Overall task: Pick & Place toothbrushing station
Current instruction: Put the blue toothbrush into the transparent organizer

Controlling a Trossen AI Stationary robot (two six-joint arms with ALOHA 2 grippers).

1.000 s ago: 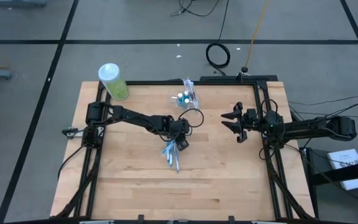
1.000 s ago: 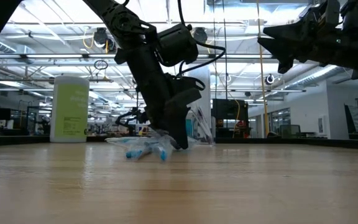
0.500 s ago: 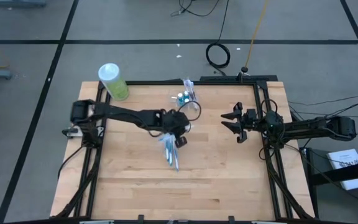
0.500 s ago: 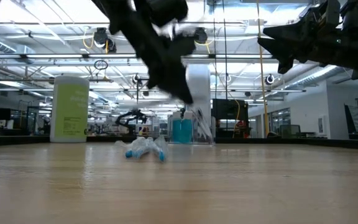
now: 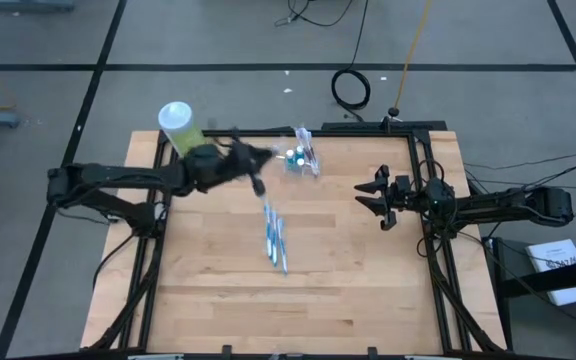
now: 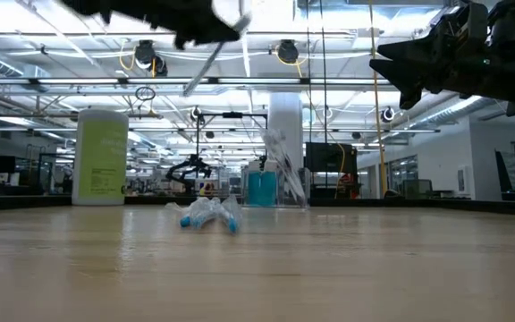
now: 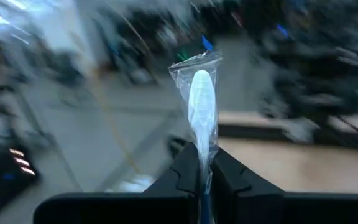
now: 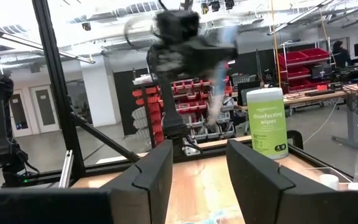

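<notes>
Disinfecting wipes canister (image 5: 181,129) stands at the tabletop (image 5: 348,290) back-left corner. Left hand (image 5: 251,158) is raised beside it, clamped on a wrapped toothbrush (image 7: 202,118), long axis running out past the fingers. More wrapped toothbrushes (image 5: 275,238) lie mid-tabletop, lengthwise front-to-back; clear cup (image 5: 296,157) sits near the back edge. Right hand (image 5: 373,195) hovers at right, fingers spread.

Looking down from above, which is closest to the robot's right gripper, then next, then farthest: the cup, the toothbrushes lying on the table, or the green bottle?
From the right gripper:
1. Cup, at the table's back edge, nearest.
2. Toothbrushes, lying mid-table, a bit farther.
3. Green bottle, at the back left corner, farthest.
</notes>
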